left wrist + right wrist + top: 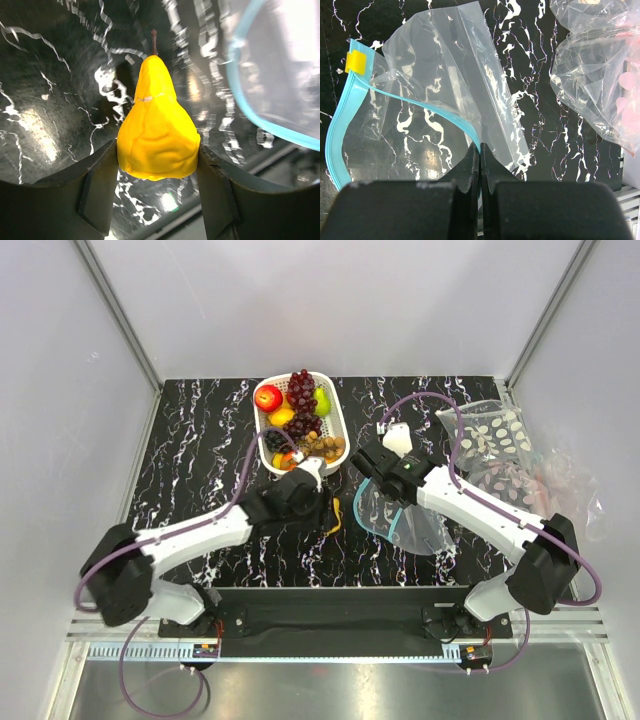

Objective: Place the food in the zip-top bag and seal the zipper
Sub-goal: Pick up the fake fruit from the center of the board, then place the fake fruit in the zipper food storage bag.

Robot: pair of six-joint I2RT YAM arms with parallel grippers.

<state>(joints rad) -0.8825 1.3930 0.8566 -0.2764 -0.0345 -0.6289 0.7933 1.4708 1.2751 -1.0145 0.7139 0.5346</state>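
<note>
A yellow toy pear point(157, 135) sits stem-away between the fingers of my left gripper point(158, 165), both pads pressing its wide base. In the top view that gripper point(328, 510) is just left of the zip-top bag point(415, 525). The bag's mouth gapes, its teal zipper point(410, 102) curving in a loop with a yellow slider point(356, 61) at one end. My right gripper point(480, 150) is shut on the upper zipper strip. More food lies in the white basket point(337, 420): a red apple point(268, 397), dark grapes point(301, 390) and a green fruit point(322, 400).
A clear bag patterned with white ovals point(495, 435) and a crumpled pinkish bag point(560, 480) lie at the right edge of the black marbled table point(200, 460). Grey walls close in on both sides. The arm bases stand along the near edge.
</note>
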